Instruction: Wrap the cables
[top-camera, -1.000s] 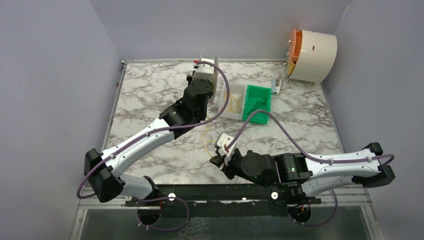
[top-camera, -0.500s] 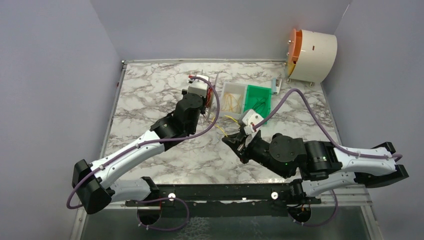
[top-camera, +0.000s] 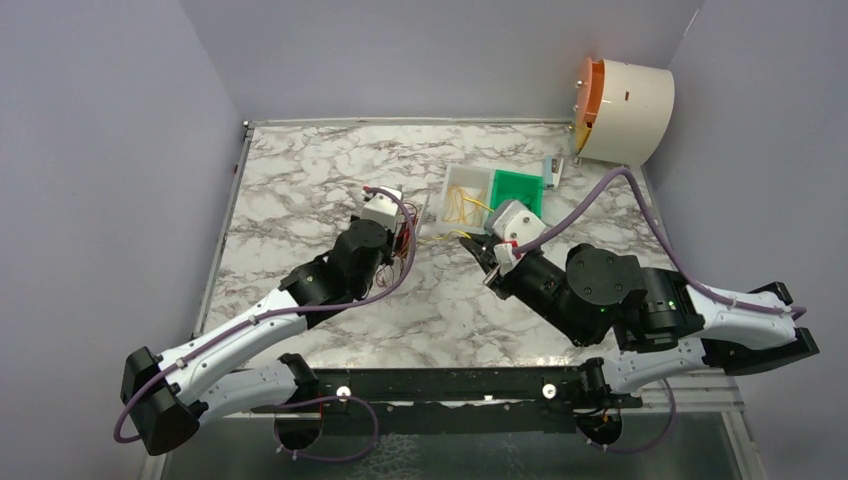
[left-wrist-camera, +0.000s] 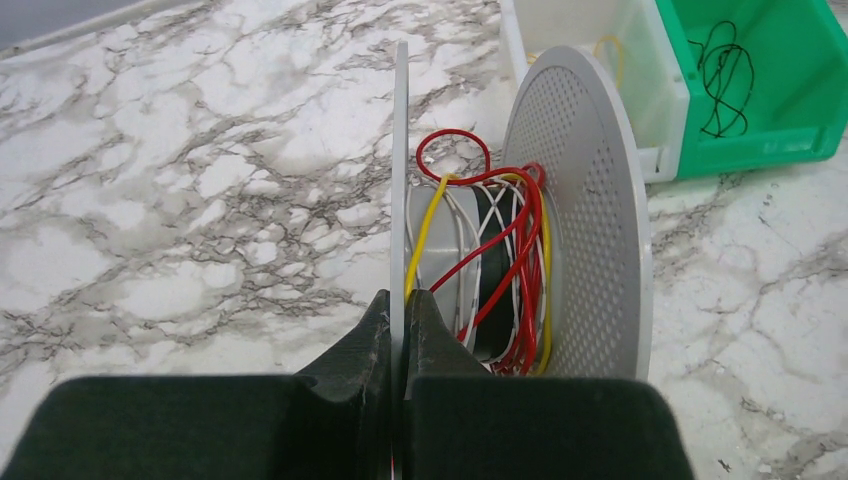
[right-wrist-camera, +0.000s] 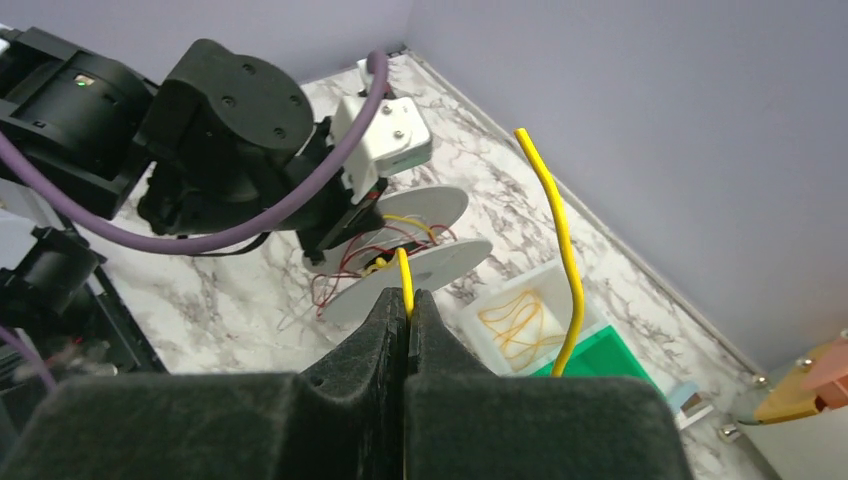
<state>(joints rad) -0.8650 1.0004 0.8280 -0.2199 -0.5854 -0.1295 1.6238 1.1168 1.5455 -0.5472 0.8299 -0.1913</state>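
Note:
My left gripper (left-wrist-camera: 402, 312) is shut on one flange of a white spool (left-wrist-camera: 580, 210). Red, yellow, white and black cables (left-wrist-camera: 515, 260) are wound on its core. In the top view the spool (top-camera: 412, 228) is held just left of the bins by the left gripper (top-camera: 398, 238). My right gripper (right-wrist-camera: 407, 300) is shut on a yellow cable (right-wrist-camera: 404, 268) that runs from the spool (right-wrist-camera: 430, 265). The cable's free end (right-wrist-camera: 560, 240) curves upward. In the top view the right gripper (top-camera: 476, 248) is right of the spool, with the yellow cable (top-camera: 447, 237) stretched between them.
A white bin (top-camera: 450, 190) holds loose yellow cables (right-wrist-camera: 515, 320). Beside it, a green bin (top-camera: 530, 185) holds thin black cable (left-wrist-camera: 725, 75). A white and orange drum (top-camera: 625, 110) stands at the back right corner. Grey walls enclose the marble table.
The left arm has pulled the spool back toward the near left. The right gripper has moved away from the near edge toward the bins, drawing the yellow cable out.

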